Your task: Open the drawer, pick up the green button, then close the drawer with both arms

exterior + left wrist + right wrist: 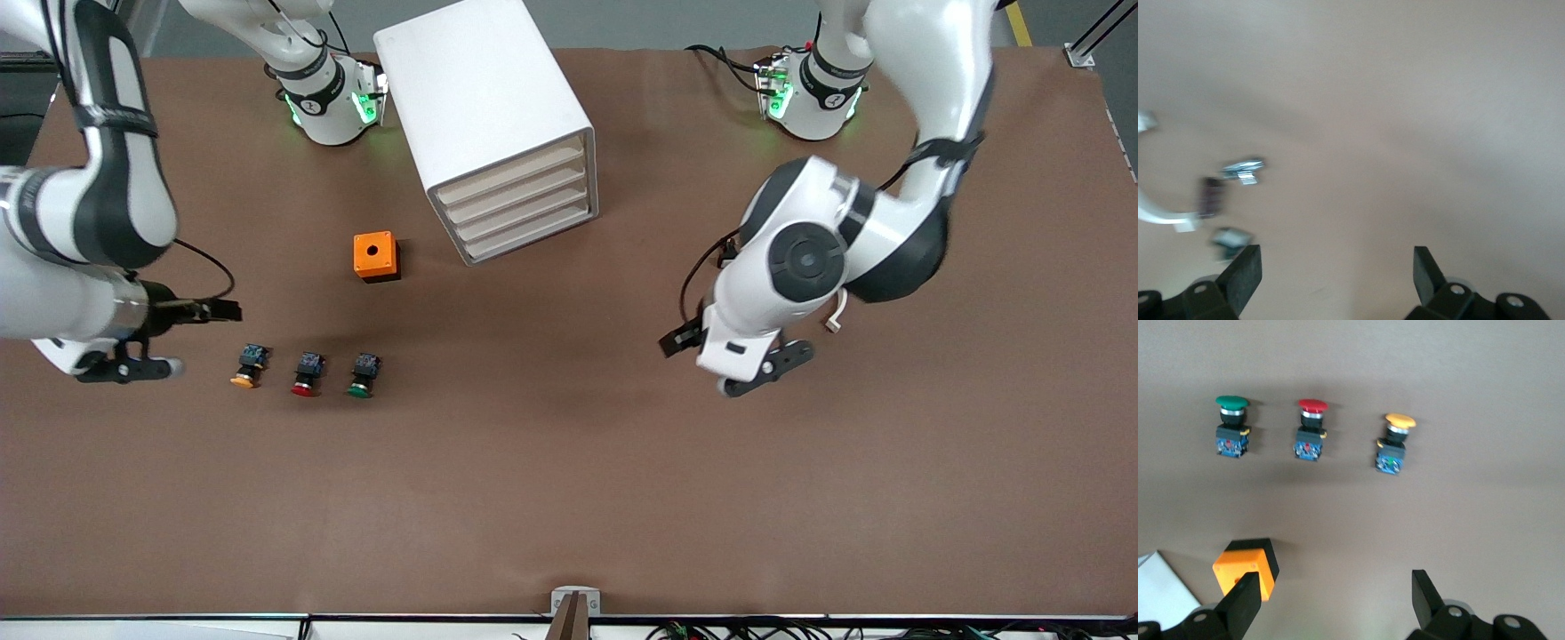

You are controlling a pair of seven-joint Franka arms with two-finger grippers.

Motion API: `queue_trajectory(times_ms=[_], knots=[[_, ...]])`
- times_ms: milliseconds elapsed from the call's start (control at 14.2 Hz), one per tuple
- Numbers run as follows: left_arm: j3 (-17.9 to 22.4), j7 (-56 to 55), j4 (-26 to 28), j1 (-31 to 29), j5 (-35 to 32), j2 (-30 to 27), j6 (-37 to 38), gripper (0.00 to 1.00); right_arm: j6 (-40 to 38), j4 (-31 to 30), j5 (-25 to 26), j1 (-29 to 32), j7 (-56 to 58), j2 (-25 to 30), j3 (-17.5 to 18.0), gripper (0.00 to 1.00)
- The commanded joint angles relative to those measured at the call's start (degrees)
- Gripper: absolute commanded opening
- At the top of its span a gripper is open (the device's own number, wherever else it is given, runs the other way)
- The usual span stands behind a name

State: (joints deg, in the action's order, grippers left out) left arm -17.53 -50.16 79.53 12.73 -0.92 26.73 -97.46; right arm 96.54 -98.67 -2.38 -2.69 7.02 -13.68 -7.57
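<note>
1. Front view: the cabinet [498,124] is being shown with all four drawers shut, so the drawer [520,209] is not yet being opened. The fronts are alike and closely stacked, so a neighbouring one is at risk of being caught instead.
2. The left gripper [766,366] is being held over bare table toward the left arm's end, jaws fully spread and nothing being gripped. The shallow beige fronts are offering little to hook, so a slip during the pull is being risked.
3. The cabinet is standing loose and skewed on the table [569,498]; if it is pulled without being braced, the whole box is likely being dragged rather than the drawer being opened.
4. The right gripper [182,338] is being held wide apart and empty over the table at the right arm's end, just beside the row of buttons.
5. The button [362,376] with the green cap is lying on the table, nearer the front camera than the orange box [376,256], beside the red button [307,375], with the orange button [249,367] beyond it. With the three lying so close, the wrong cap is in danger of being grasped or knocked.
</note>
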Motion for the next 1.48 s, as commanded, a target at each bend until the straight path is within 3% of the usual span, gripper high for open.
queue_trajectory(times_ms=[0,141,283,495,636,989,1272,1413], knots=[[-0.58,12.41,3.7,-5.59,2.06,-7.89,8.4,1.0,-4.59,1.02,1.84,1.02,0.54,5.15,0.45,1.0],[-0.58,20.24,7.9,-10.24,3.37,-13.69,11.84,1.0,-10.11,6.53,3.87,1.19,0.1,5.24,0.19,1.0],[-0.58,28.76,15.79,-14.81,4.17,-21.24,11.94,1.0,-13.21,11.2,3.35,2.25,0.45,4.98,0.45,1.0],[-0.49,36.44,25.39,-19.22,4.17,-29.17,9.06,1.0,-16.64,19.37,3.26,1.98,0.01,4.02,0.63,1.0],[-0.4,39.69,29.09,-21.42,4.17,-31.99,6.24,1.0,-16.65,21.49,3.26,2.07,-0.17,4.01,0.63,1.0],[0.91,41.37,29.99,-21.87,3.38,-33.23,3.51,1.0,-18.4,21.68,2.12,2.25,0.53,6.2,0.63,1.0],[10.83,41.99,30.16,-12.92,3.38,-33.14,3.42,1.0,-20.32,21.6,1.5,2.25,0.97,6.56,0.45,1.0],[13.39,41.99,29.9,-10.89,3.29,-33.14,3.42,1.0,-21.83,21.16,1.41,2.16,0.89,6.74,0.63,1.0]])
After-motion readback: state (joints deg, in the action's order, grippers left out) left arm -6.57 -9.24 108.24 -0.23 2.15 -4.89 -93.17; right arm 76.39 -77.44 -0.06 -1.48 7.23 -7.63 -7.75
